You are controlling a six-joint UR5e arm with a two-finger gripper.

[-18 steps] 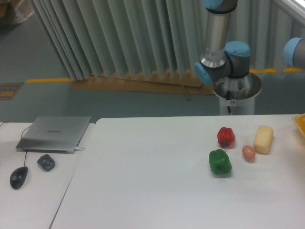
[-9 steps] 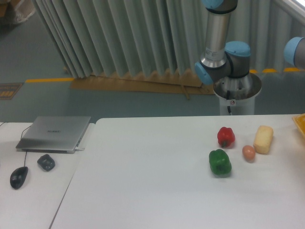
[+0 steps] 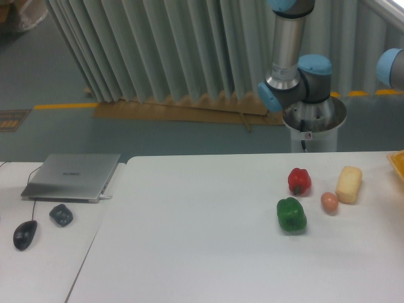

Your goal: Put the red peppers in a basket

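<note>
Red pepper (image 3: 299, 180) resting free on the table (image 3: 202, 252), right of centre, just above the green pepper (image 3: 291, 214). Basket (image 3: 398, 161) rim at right edge. Gripper out of frame; finger state unknown.

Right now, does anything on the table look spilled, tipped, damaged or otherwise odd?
Nothing stands out. The red pepper, green pepper, small brown ball and pale yellow block sit apart and intact on the table. Only the basket rim shows at the right edge; the gripper is out of view.
</note>
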